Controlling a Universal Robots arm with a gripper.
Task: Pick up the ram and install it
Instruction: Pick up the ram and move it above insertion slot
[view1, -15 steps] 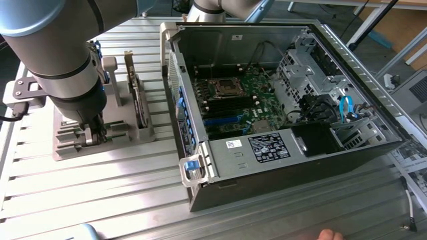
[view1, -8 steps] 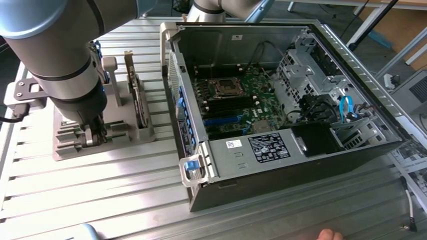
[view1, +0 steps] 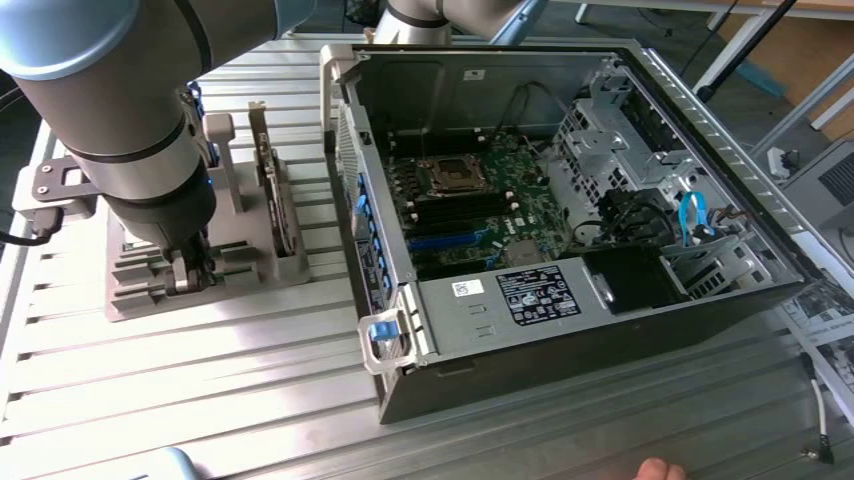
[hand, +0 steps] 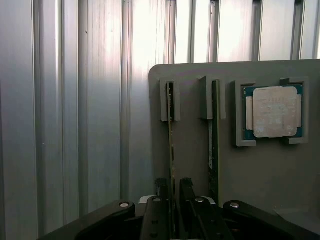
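The ram (hand: 171, 135) stands on edge in a slot of the grey holder (hand: 280, 175), seen as a thin green strip. My gripper (hand: 173, 186) is open, with one finger on each side of the ram's middle and a gap showing on both sides. In the exterior view the gripper (view1: 187, 275) reaches down into the grey holder (view1: 140, 290) at the exterior view's left, beside the open computer case (view1: 534, 330). Black and blue memory slots (view1: 454, 225) lie on the motherboard inside the case.
A second green stick (hand: 214, 150) stands in the neighbouring slot, and a square silver processor (hand: 272, 112) lies in a recess of the holder. An expansion card (view1: 274, 190) stands upright on the holder. A fingertip (view1: 661, 468) shows at the table's near edge.
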